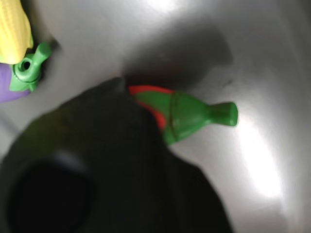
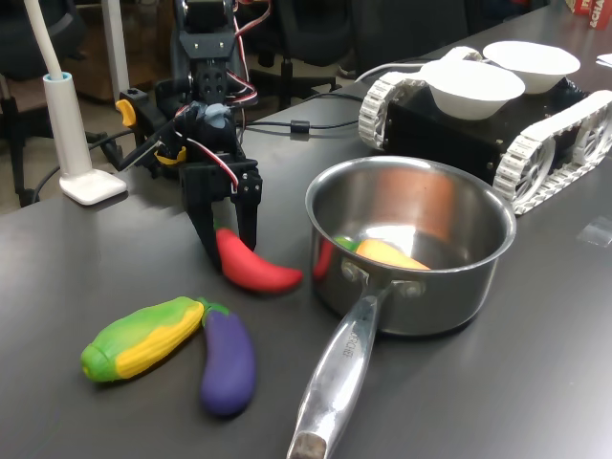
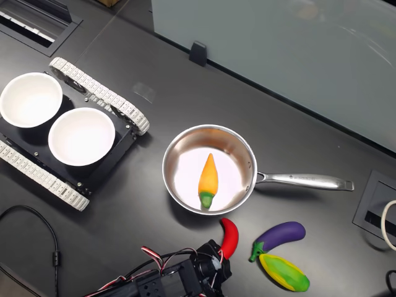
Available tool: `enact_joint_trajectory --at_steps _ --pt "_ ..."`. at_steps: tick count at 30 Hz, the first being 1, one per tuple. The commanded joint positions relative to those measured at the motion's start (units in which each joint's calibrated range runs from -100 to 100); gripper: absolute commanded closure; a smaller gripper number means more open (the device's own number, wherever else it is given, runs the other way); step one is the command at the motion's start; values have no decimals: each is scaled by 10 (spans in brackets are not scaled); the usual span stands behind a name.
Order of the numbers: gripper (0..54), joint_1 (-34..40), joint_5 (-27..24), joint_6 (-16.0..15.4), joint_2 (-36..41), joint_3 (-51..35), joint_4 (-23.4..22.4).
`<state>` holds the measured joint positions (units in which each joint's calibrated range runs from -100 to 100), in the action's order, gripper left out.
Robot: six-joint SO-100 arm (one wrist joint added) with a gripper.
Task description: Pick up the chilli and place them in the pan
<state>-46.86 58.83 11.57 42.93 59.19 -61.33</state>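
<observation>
Claw point(image 2: 229, 251) straddles the chilli's point(image 2: 254, 268) stem end, jaws clamped on it. Chilli lies on the table point(image 2: 86, 258) just beside the pan point(image 2: 411, 251), at the pan's 6 o'clock in the second exterior view. There its long axis runs 12–6, tip toward 12. Risk: smooth curved body may squirt out if the jaws have closed off-centre.

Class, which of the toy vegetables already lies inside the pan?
The orange-yellow pepper with a green stem lies in the pan; the chilli, eggplant and corn are on the table.
</observation>
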Motion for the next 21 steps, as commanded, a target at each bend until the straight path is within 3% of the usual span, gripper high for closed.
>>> enact_joint_trajectory --at_steps 1,9,21 --pt "535 1 -19 21 6 4 11" --pt "535 23 -78 7 20 -33 6" --pt "536 13 -159 -69 47 -108 -32"
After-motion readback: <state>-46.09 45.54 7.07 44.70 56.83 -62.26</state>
